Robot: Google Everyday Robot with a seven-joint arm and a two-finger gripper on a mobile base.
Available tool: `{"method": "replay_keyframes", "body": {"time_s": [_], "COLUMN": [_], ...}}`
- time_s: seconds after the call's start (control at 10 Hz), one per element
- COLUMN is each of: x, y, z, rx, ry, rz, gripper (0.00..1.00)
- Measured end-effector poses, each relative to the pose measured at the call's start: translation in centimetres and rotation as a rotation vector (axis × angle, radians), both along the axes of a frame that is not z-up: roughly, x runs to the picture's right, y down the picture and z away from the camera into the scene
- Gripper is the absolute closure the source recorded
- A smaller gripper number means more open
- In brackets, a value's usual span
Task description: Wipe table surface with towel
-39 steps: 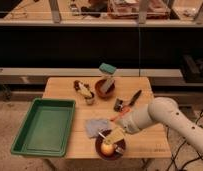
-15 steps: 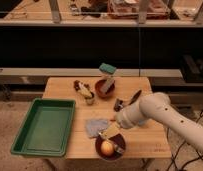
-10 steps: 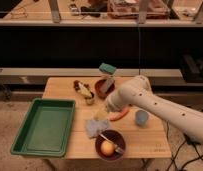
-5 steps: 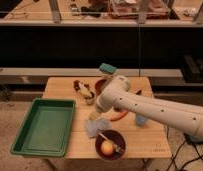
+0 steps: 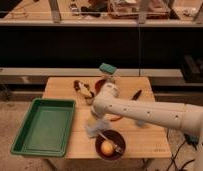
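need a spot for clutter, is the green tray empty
Empty: the green tray shows only its bare floor. The gripper is at the towel beside it.

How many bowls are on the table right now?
2. One dark red bowl sits at the front edge, holding something yellow. A second bowl is at the back, partly hidden by the arm, which may hide more. The gripper is over the towel.
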State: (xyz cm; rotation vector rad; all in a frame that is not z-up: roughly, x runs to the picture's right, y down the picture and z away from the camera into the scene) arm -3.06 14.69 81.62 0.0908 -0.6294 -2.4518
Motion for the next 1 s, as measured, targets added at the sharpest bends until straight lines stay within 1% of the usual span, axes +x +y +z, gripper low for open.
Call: {"method": "replay_keyframes", "body": {"time_s": [0.2,0.5,0.8,0.9,1.0], "x": [-0.1,-0.2,-0.9,-1.0,-1.0], "y": [1.3,3.9,5.2,5.4,5.6], "z": [0.3,0.7,0.9,0.9,1.0], "rx": [-0.009,-0.031,-0.046,-0.050,-0.055], "ry": [0.016,0.038,0.040,0.040,0.040], "rz": [-0.018,-0.039,-0.061,-0.063,-0.063], "gripper": [0.23,0.23,0.23,0.27,0.37]}}
